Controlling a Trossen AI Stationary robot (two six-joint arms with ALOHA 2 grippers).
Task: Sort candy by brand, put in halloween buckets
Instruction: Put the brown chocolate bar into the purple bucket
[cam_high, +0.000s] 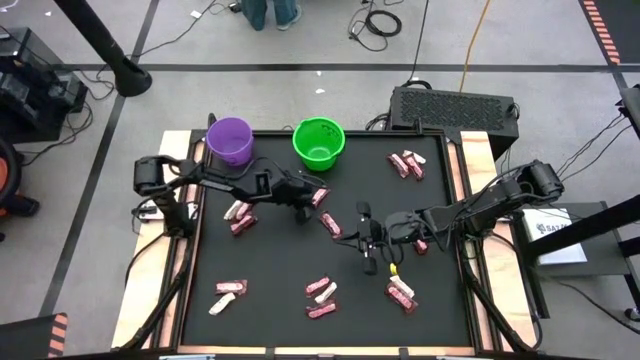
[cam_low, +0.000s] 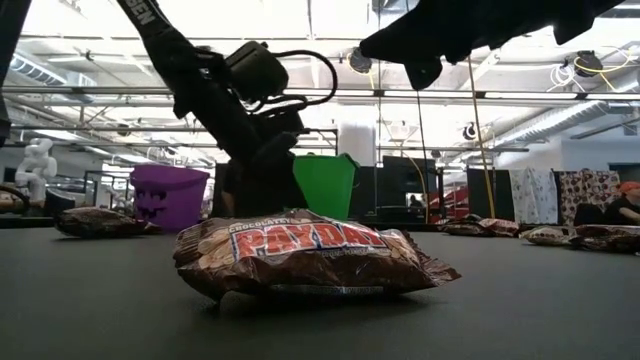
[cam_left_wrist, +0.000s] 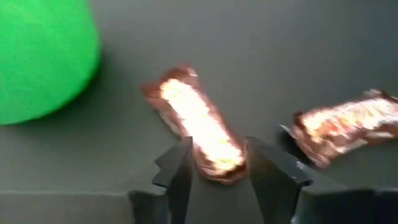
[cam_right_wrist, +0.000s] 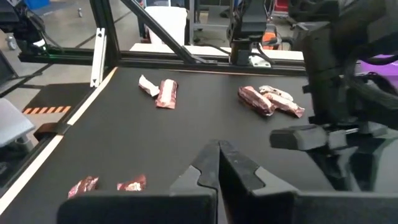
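**Candy sort: left arm over a bar beside the green pail**

- Purple bucket (cam_high: 230, 140): stands at the far edge of the black mat (cam_high: 280, 280), left of its twin. Contents not visible.
- Loose candy, left side: a small cluster (cam_high: 239, 217) of cream and pink-red bars near the left arm; another pair (cam_high: 226, 296) near the front edge.
- Left gripper (cam_high: 303, 203): reaches in toward the middle of the mat, just in front of the buckets. In its wrist view the two fingers (cam_left_wrist: 176, 171) stand apart, straddling the near end of a brown-wrapped bar (cam_left_wrist: 198, 129) that lies flat on the mat; the bar looks laid down rather than held, though contact cannot be ruled out.
- Green bucket (cam_high: 318, 141): just beside the purple one, close behind the left gripper, so probably the pail for this bar.
- Mid-mat candy: a bar (cam_high: 330, 224) between the two grippers; a group (cam_high: 321, 297) toward the front. A chocolate Payday (cam_low: 305, 250) fills the low view.
- Right gripper (cam_high: 367, 243): fingers closed together, empty, hovering over bare mat; apparently waiting.
- Right-side candy: a far pile (cam_high: 407, 165) and a near pile (cam_high: 402, 292), unsorted. Most of the job remains.
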